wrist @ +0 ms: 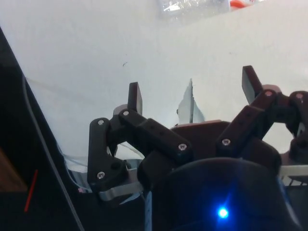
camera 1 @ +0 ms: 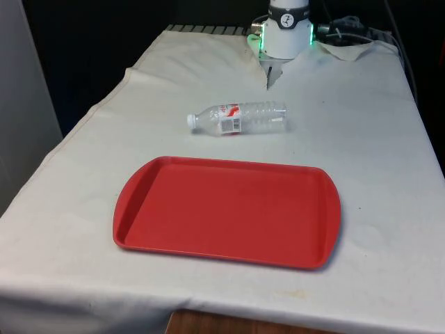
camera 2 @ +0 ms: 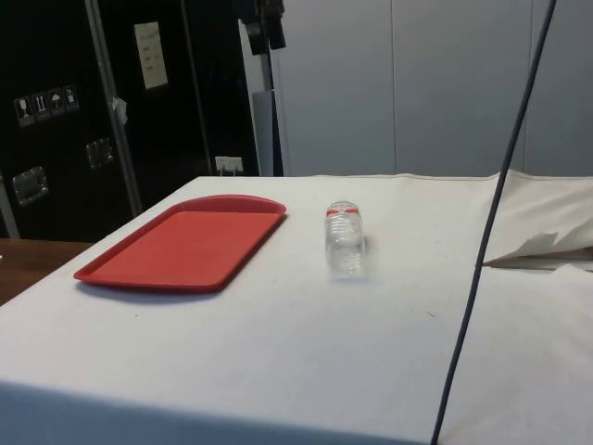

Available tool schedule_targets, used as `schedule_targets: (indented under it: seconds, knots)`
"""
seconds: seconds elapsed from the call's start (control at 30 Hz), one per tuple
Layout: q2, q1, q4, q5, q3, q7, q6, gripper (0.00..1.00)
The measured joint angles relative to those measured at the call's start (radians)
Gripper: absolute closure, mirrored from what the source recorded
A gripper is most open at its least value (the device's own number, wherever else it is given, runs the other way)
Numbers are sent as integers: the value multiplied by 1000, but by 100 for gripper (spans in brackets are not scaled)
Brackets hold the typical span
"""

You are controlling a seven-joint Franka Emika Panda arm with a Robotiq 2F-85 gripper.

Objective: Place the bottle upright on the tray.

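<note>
A clear plastic bottle with a white cap and a red-and-white label lies on its side on the white cloth. It rests just beyond the far edge of the red tray, which has nothing on it. In the side view the bottle lies to the right of the tray, a short gap apart. In the wrist view my gripper hangs open high above the cloth, with nothing between its black fingers. The bottle lies well beyond the fingertips.
The robot's base stands at the table's far end. A raised fold in the cloth lies between the base and the bottle. A dark cable crosses the side view on the right. Dark cabinets stand behind the tray.
</note>
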Motion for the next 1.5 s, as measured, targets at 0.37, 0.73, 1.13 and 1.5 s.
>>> schedule_targets:
  seconds: [0.37, 0.73, 1.13, 1.5]
  knots:
    - [-61, 0, -85, -1, 0, 4, 39, 0]
    - [-138, 0, -197, -1, 0, 11, 97, 0]
    - [-195, -11, -308, -6, -11, 11, 174, 0]
    - [-187, -20, -353, -6, -43, 0, 237, 0]
